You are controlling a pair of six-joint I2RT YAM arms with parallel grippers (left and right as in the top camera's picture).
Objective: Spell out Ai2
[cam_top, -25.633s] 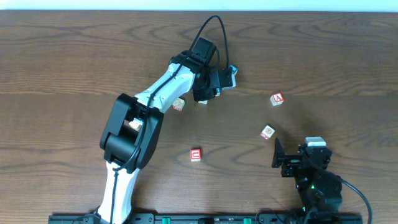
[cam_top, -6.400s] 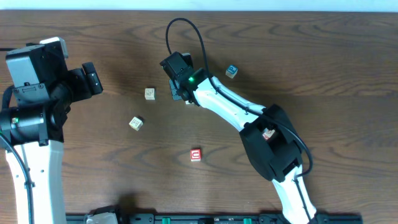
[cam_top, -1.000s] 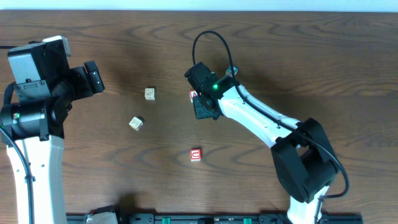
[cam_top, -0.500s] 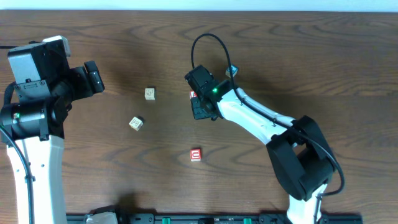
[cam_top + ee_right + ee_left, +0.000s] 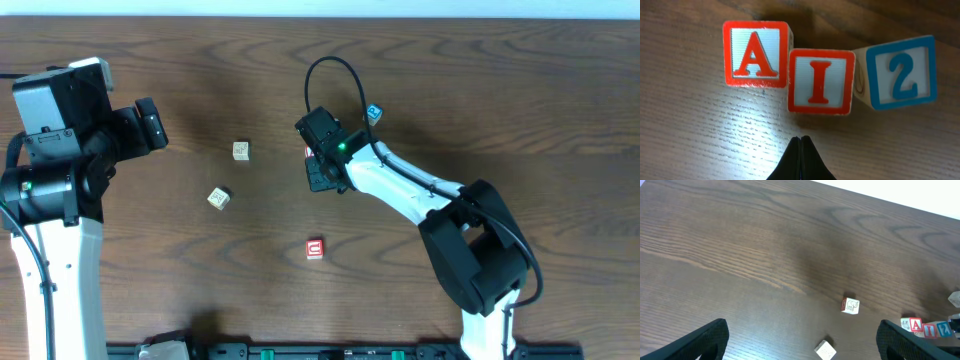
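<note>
**Item: letter-block row, "A I 2".**
- A block [image 5: 756,54]: red border, upright, left end of the row.
- I block [image 5: 821,81]: red border, touching the A block's corner and set slightly lower.
- 2 block [image 5: 900,71]: blue border, just beside the I block and turned a little, so that a side face shows.
- Location: mid-table, at the tip of the right arm. In the overhead view the arm's head largely hides the row.

**Right gripper** [image 5: 801,144]: fingers pressed together to a point, holding nothing, hovering just in front of the I block.

**Left gripper** [image 5: 801,330]: jaws spread wide and empty, well apart from the row at the table's left.

**Other stock on the wooden table** [image 5: 520,90]:
- blue block [image 5: 374,112]
- two tan blocks [image 5: 240,150] [image 5: 218,198]
- red block [image 5: 315,249]

**Status:** the word appears spelled, and the step in hand is finishing. The next move probably calls for either a light nudge to square up the I and 2 blocks, or a clean lift away without brushing the row.
</note>
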